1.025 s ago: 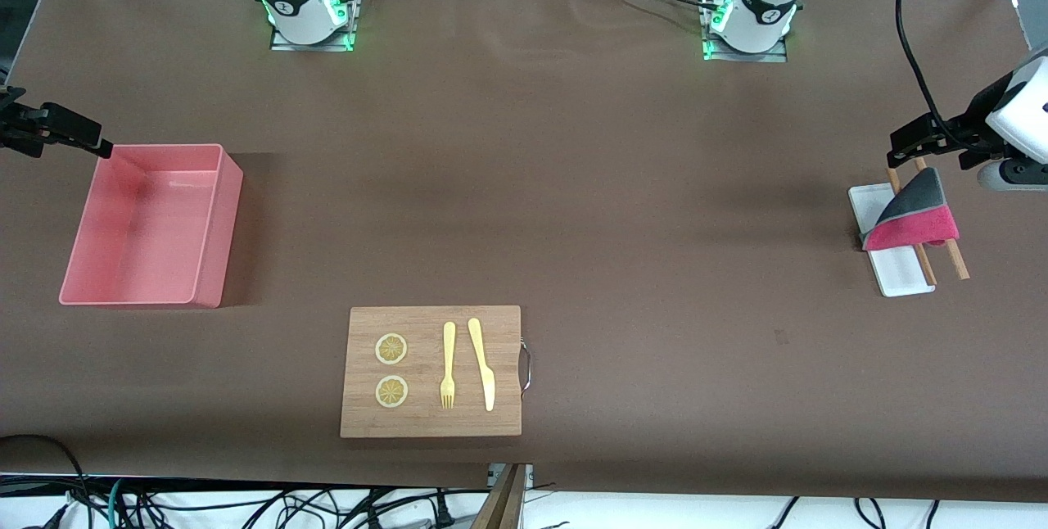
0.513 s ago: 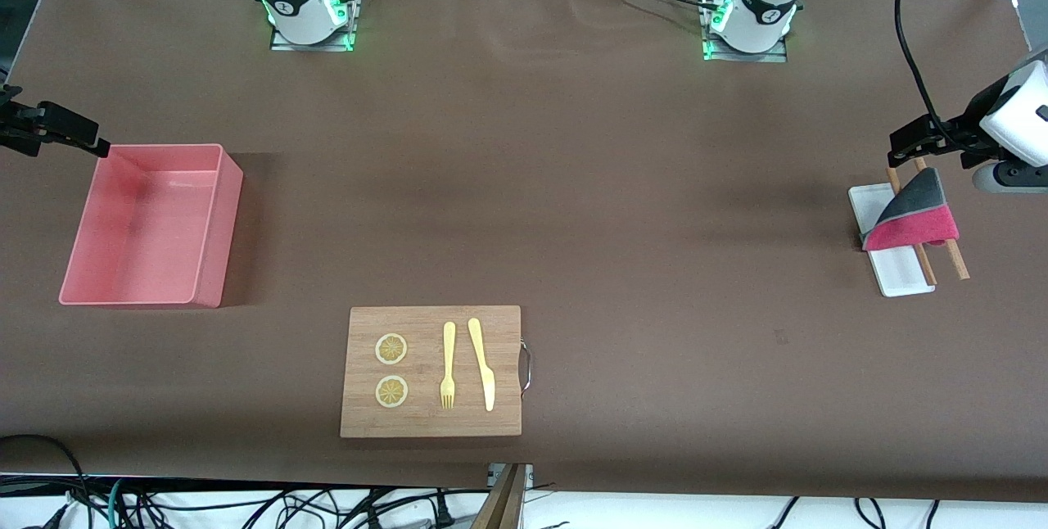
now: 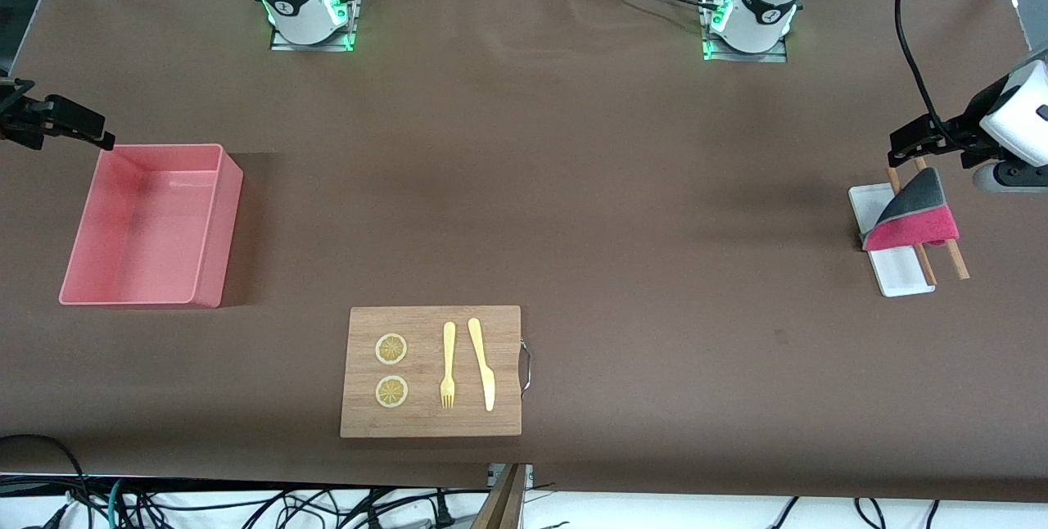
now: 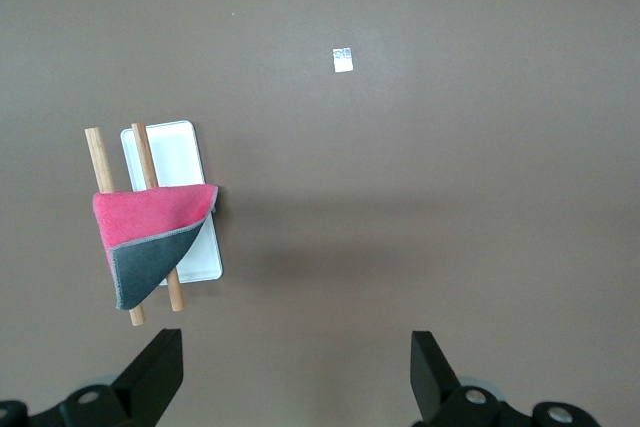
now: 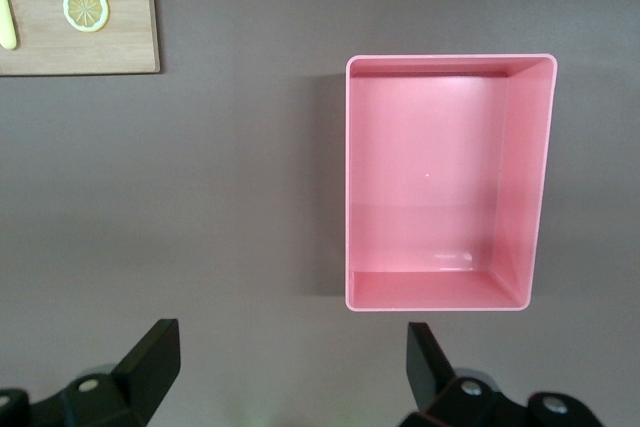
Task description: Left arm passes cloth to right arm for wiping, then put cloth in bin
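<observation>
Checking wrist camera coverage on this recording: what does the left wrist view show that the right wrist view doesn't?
Only the left wrist view shows the cloth, draped over two wooden sticks on the white tray, plus a small white tag on the table. Only the right wrist view shows the empty bin and a corner of the wooden board with lemon slices. Both show the brown table and an open end effector, left end effector and right end effector, holding nothing.

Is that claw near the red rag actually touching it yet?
Apart. In the left wrist view the left gripper is open, its fingers hanging over bare table, with a clear stretch of brown surface between them and the cloth.
</observation>
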